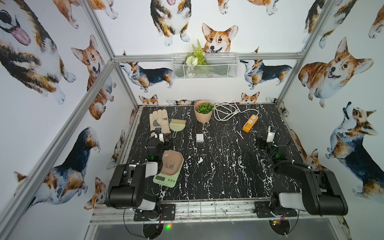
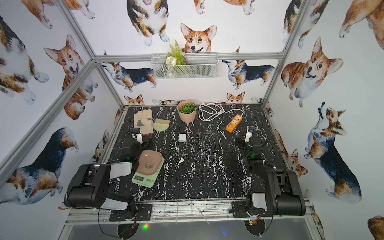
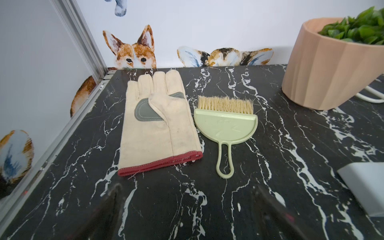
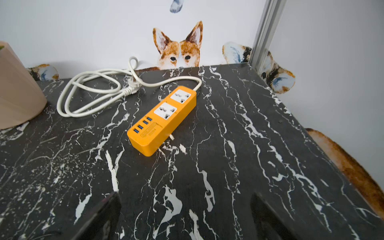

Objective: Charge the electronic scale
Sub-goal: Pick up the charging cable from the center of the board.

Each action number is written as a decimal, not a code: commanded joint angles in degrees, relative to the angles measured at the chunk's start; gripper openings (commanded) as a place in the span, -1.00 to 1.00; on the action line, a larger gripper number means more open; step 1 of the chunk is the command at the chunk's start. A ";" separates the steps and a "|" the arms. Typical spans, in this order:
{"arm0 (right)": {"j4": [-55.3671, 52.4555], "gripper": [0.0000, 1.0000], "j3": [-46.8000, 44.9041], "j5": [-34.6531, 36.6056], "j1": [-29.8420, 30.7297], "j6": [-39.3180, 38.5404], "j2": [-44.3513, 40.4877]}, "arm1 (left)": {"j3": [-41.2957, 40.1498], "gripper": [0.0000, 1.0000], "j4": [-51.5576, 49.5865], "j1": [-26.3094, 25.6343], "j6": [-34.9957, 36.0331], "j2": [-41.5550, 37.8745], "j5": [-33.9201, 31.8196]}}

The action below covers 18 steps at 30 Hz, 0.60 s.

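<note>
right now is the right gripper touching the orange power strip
Apart. The right wrist view shows the right gripper open, with a stretch of bare tabletop between it and the orange power strip.

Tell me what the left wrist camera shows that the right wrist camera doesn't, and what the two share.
Only the left wrist view: the cream glove and the green brush, lying side by side. Only the right wrist view: the orange power strip and its white plug. Both: the pink plant pot, the black marble table, and that arm's own gripper, the left gripper and the right gripper, each open and empty.
</note>
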 commanded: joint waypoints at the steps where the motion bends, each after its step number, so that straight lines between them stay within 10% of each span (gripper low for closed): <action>1: -14.49 0.99 4.83 1.85 -0.07 4.16 -4.28 | 3.04 1.00 -11.43 -2.11 0.19 -6.99 -5.60; 18: -52.16 0.99 17.09 -19.15 0.39 36.23 -16.48 | 22.33 1.00 -40.76 -24.09 -10.36 -12.85 -15.71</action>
